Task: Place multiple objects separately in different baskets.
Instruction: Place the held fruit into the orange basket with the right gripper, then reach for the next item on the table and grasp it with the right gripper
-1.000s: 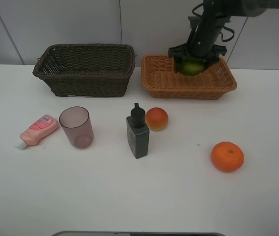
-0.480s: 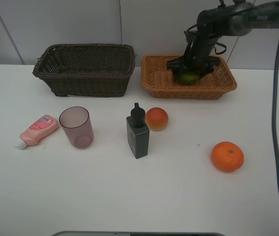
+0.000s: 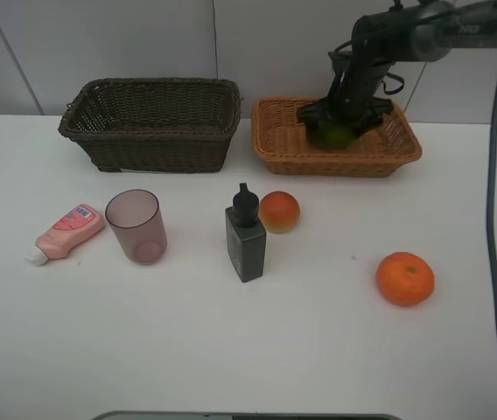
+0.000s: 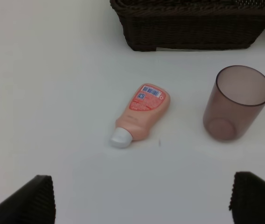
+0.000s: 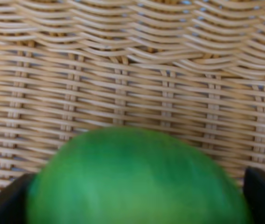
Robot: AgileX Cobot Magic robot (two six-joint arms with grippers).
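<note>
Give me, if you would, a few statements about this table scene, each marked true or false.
1. The green fruit is inside the orange-tan basket. True.
2. The mauve cup lies on its side. False: it stands upright, open end up.
3. The orange is in the dark brown basket. False: it sits on the table.
4. The left gripper is open with nothing between its fingers. True.

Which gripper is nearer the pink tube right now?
Left. The left gripper hangs above the table with the pink tube in front of it; the right gripper is across the table in the orange basket, around the green fruit.
</note>
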